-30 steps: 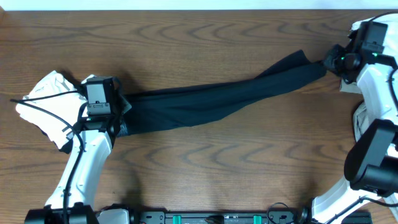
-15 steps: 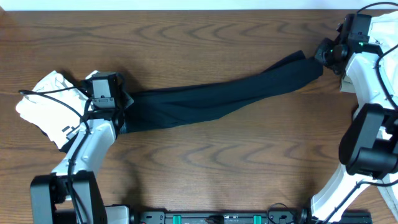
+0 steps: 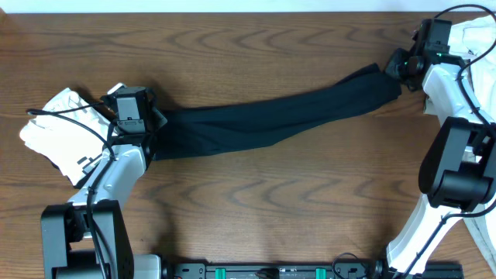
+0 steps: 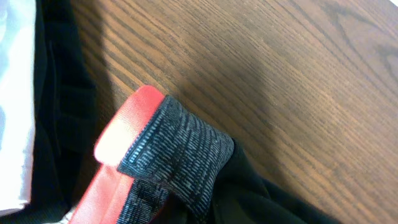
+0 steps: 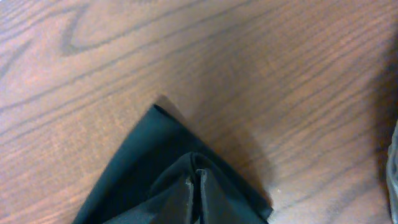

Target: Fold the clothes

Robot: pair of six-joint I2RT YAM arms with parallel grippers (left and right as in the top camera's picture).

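Note:
The clothes in play are long black trousers (image 3: 271, 120), stretched in a band across the table from left to upper right. My left gripper (image 3: 153, 124) sits at their waist end. Its wrist view shows the grey waistband (image 4: 177, 155) folded over with its red lining (image 4: 124, 137) up; no fingers show. My right gripper (image 3: 391, 68) is at the leg end, where the black cloth (image 5: 149, 168) rises in a pinched ridge toward the camera. A crumpled white cloth (image 3: 54, 132) lies left of the left arm.
A pale cloth heap (image 3: 477, 31) lies in the table's far right corner behind the right arm. Bare wood runs along the far side and in front of the trousers. The arm bases stand at the near edge.
The right wrist has shifted left and toward the far edge, lowering the leg end it holds. The left arm has moved slightly away from me. The trousers lie almost as before.

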